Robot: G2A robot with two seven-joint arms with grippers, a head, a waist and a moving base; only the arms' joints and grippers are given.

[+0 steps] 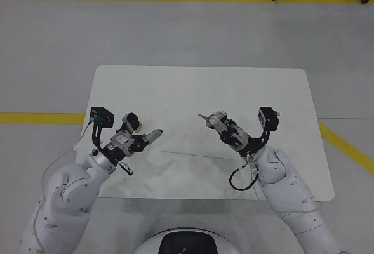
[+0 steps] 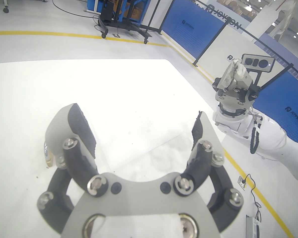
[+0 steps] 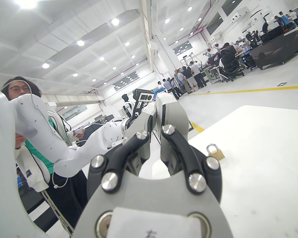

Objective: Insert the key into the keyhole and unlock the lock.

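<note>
The top camera looks straight down on the desk [image 1: 199, 89]. The wrist cameras sit close behind the left tool [image 2: 138, 111] and right tool [image 3: 156, 110], each facing beyond it across the desk toward the opposite tool.

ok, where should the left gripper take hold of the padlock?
Probably the brass body of the padlock, pinched across its broad flat faces, not the thin shackle. Come from above: it sits low on the table, and the left gripper is open beside it.

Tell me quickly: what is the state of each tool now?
Left tool: open, empty.
Right tool: closed, seemingly on the key.
</note>
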